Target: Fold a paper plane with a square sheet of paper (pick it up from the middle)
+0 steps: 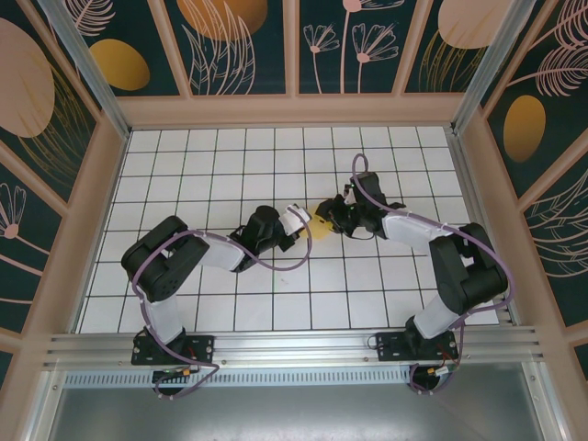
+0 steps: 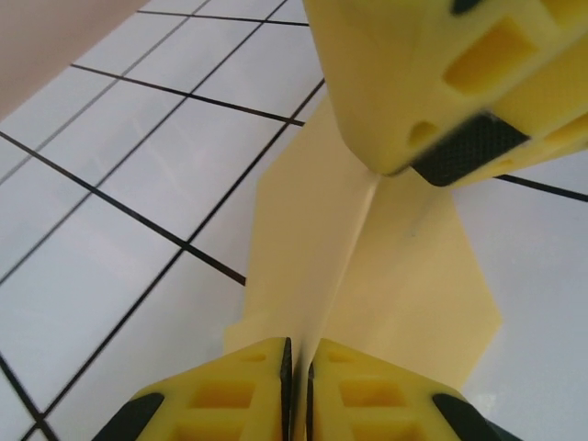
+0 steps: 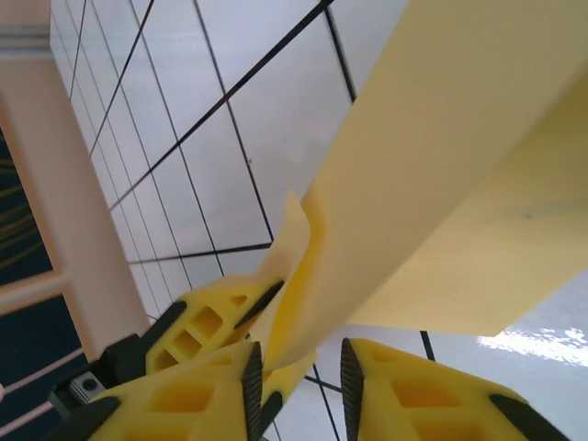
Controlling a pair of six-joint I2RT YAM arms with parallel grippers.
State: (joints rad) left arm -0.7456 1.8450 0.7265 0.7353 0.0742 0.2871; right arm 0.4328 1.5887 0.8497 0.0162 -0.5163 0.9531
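Paper: the square sheet of paper (image 1: 322, 224), now a creased yellow wedge, is near the middle of the table (image 1: 230, 165), between the two claws.
Left claw: the left gripper (image 2: 296, 367) reaches in from 9 o'clock of the paper and is clenched on its centre crease.
Right claw: the right gripper (image 3: 301, 378), at 3 o'clock, is released. A paper edge hangs between its jaws, not pinched.
Step, I think: changing the grip for the next fold.
Doing it well: hold the left pinch firm. Close the right one only when the flap edges are lined up. Pull softly, because thin paper can slip or tear.
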